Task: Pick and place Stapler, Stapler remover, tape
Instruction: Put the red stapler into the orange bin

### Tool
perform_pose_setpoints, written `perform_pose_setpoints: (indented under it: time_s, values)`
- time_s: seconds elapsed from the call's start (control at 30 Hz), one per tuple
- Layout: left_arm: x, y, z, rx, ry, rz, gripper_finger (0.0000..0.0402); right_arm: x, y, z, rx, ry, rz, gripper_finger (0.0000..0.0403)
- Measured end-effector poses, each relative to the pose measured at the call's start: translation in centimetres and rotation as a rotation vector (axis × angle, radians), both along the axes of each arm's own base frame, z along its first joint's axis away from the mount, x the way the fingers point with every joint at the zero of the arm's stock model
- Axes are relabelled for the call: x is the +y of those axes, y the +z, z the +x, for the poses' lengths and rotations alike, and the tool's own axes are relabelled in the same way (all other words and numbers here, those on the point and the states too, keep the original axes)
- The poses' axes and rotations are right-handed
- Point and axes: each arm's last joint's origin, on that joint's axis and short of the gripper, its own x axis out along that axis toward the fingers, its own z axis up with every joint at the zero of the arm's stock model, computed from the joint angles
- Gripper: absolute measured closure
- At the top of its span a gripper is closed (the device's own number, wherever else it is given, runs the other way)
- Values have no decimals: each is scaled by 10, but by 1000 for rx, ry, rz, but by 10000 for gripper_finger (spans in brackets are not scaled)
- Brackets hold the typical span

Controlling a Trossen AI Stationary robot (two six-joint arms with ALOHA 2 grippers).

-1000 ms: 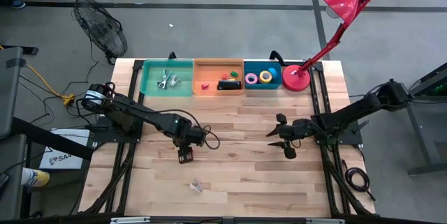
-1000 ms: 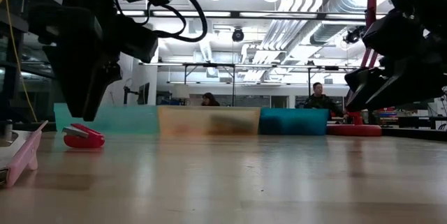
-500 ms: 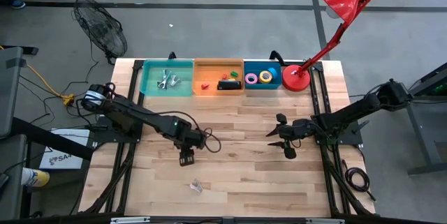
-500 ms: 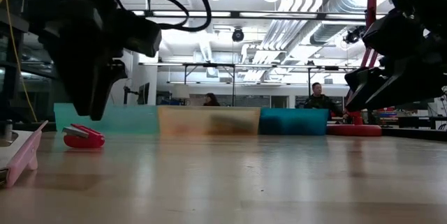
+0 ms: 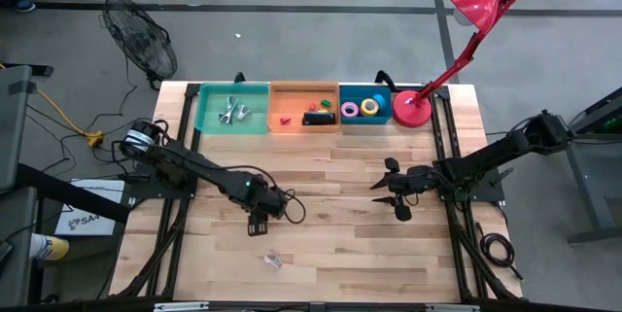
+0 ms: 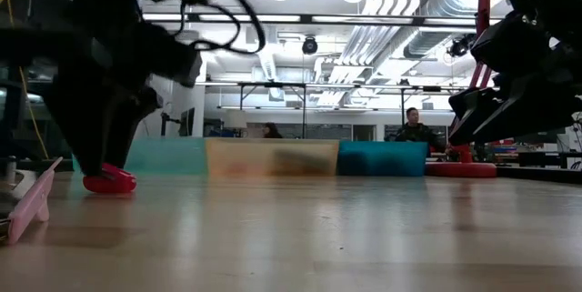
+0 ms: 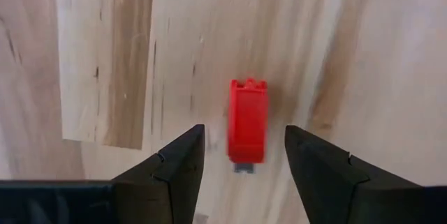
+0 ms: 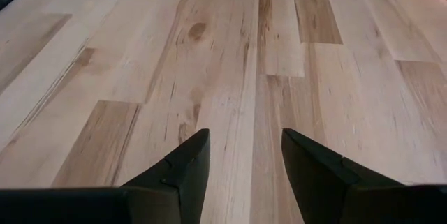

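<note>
A small red stapler-like piece [image 7: 247, 121] lies flat on the wooden table, also seen in the low view [image 6: 111, 183]. My left gripper [image 7: 244, 132] hangs open right above it, pointing down, one finger on each side and gaps showing on both; in the high view it is left of centre [image 5: 258, 225]. The black stapler [image 5: 317, 118] rests in the orange bin. Pink and yellow tape rolls [image 5: 360, 108] lie in the blue bin. My right gripper [image 5: 387, 195] waits open above bare boards at the right [image 8: 244, 137].
Green [image 5: 233, 108], orange [image 5: 304, 108] and blue [image 5: 365, 108] bins line the far edge, metal pieces in the green one. A red desk lamp [image 5: 413, 110] stands at the far right. A small pale object [image 5: 273, 259] lies near the front edge. People sit in the room behind.
My left gripper has moved a little toward the table's near edge and come down over the red piece, its fingers staying open. In the low view it now covers the piece's upper part.
</note>
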Motion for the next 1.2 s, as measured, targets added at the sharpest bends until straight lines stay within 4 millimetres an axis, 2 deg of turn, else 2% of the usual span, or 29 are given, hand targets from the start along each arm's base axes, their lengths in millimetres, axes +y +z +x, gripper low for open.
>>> perform_pose_setpoints:
  time_s: [0.23,0.37,0.47,0.8,0.9,1.0,1.07,1.2]
  values:
    - [-1,-16,2,69,-20,21,208,0,0,0,1,-8,4,233]
    - [-1,-17,3,71,-21,22,213,0,0,0,0,-16,0,233]
    - [-1,-17,3,68,-23,23,233,0,0,0,0,-17,-1,233]
    - [-1,-18,4,51,-22,25,337,0,0,0,0,-18,-2,233]
    - [-1,-18,6,33,-16,42,340,0,0,0,0,-18,-2,233]
    - [0,-17,9,-14,-9,95,340,0,0,0,1,-18,-2,233]
    - [4,-13,18,-90,9,187,341,0,0,0,0,-19,-2,233]
    - [25,-1,33,-213,122,397,338,-1,0,0,-1,-31,-9,233]
